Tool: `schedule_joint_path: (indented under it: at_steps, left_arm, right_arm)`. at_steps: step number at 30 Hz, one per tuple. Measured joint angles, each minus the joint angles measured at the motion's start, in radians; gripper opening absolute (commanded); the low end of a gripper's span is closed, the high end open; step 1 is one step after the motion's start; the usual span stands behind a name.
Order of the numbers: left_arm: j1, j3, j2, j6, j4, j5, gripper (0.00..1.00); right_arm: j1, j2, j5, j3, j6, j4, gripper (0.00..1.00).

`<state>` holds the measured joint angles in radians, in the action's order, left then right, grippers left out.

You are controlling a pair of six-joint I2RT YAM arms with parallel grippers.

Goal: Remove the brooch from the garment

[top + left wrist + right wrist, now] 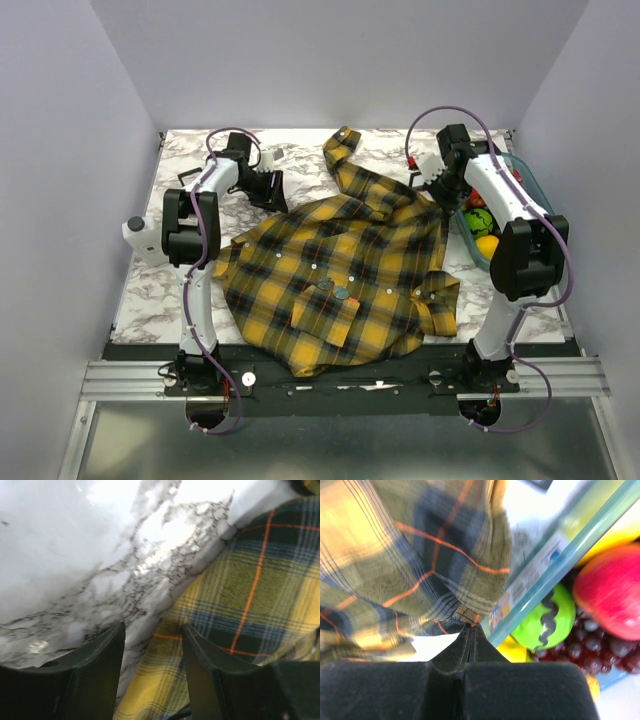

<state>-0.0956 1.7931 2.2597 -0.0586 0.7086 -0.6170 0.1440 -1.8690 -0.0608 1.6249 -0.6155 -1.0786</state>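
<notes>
The garment (340,280), a yellow and dark plaid shirt, lies spread on the marble table (150,300). The brooch (341,293), a small teal disc, sits on the shirt's chest near the pocket. It is out of both wrist views. My left gripper (270,190) is at the shirt's far left edge. In the left wrist view that gripper (152,630) stands open, with the edge of the garment (250,590) lying between and below its fingers. My right gripper (437,190) is at the far right edge. In the right wrist view it (471,626) is shut on a corner of the garment (420,555).
A clear teal-rimmed bin (535,190) of toy fruit stands right beside the right gripper. Its rim (560,565), a green ball (545,620) and a red fruit (610,590) are close to the fingers. A white object (140,235) sits at the table's left edge.
</notes>
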Motion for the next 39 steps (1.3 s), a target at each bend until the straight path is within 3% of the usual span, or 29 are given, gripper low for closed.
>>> schedule_joint_path:
  at_steps: [5, 6, 9, 14, 18, 24, 25, 26, 27, 29, 33, 36, 39]
  left_arm:
    - [-0.002, -0.005, 0.003, 0.002, 0.055, -0.08, 0.44]
    - [-0.002, -0.006, 0.003, 0.002, 0.059, -0.087, 0.28]
    - [-0.007, -0.016, 0.002, -0.006, 0.068, -0.104, 0.0]
    - [-0.016, -0.046, -0.014, -0.012, 0.089, -0.111, 0.0]
    - [-0.018, -0.085, -0.14, -0.024, 0.106, -0.052, 0.0]
    - [-0.015, -0.179, -0.645, -0.072, 0.064, 0.093, 0.0]
    - [-0.015, -0.212, -0.733, -0.079, 0.047, 0.111, 0.04]
    - [-0.016, -0.257, -0.835, -0.087, 0.034, 0.129, 0.18]
    - [-0.016, -0.306, -0.922, -0.093, 0.028, 0.14, 0.45]
    - [-0.024, -0.405, -1.054, -0.115, 0.037, 0.144, 0.55]
    - [-0.039, -0.589, -1.126, -0.14, 0.128, 0.132, 0.63]
    - [-0.043, -0.7, -1.061, -0.14, 0.178, 0.148, 0.65]
    - [-0.042, -0.708, -0.996, -0.127, 0.17, 0.204, 0.66]
  right_arm:
    - [0.0, -0.058, 0.06, 0.138, 0.022, -0.013, 0.0]
    - [0.001, -0.069, 0.066, 0.16, 0.023, -0.015, 0.0]
    - [0.001, -0.099, 0.082, 0.209, 0.029, -0.016, 0.0]
    - [0.001, -0.126, 0.106, 0.254, 0.039, -0.025, 0.0]
    - [0.001, -0.134, 0.117, 0.303, 0.043, -0.026, 0.0]
    - [0.001, -0.038, 0.112, 0.237, 0.042, 0.041, 0.0]
    - [0.001, -0.003, 0.109, 0.204, 0.038, 0.058, 0.0]
    - [0.001, 0.028, 0.105, 0.175, 0.033, 0.065, 0.0]
    - [0.001, 0.061, 0.102, 0.141, 0.026, 0.079, 0.01]
    - [0.0, 0.126, 0.092, 0.055, 0.002, 0.103, 0.0]
    - [-0.002, 0.237, 0.045, -0.174, -0.07, 0.169, 0.0]
    - [-0.005, 0.268, -0.005, -0.354, -0.127, 0.219, 0.01]
    - [-0.013, 0.255, -0.038, -0.447, -0.153, 0.235, 0.0]
